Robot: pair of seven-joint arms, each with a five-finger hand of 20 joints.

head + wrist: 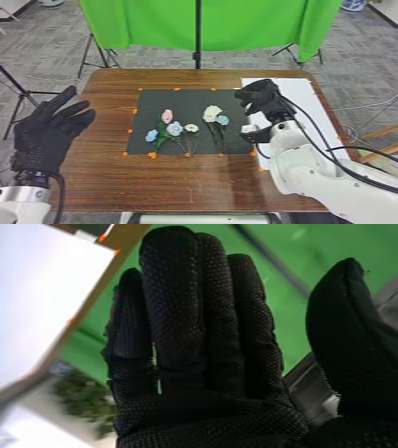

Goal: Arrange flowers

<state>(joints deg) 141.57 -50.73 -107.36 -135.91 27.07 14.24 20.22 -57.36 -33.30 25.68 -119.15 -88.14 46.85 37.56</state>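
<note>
White right arm (320,182), closest of all, bears the right hand (261,102), its fingers straight and mostly pressed together, thumb apart. Brown desk (169,185) spreads below that hand. Black mat (160,100) lies left of it; white sheet (302,92) extends to its right. Left hand (44,132), fingers spread, is well apart. Between both hands, flowers (175,128) lie on the mat.

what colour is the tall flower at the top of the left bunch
pink, best seen in the head view
</note>
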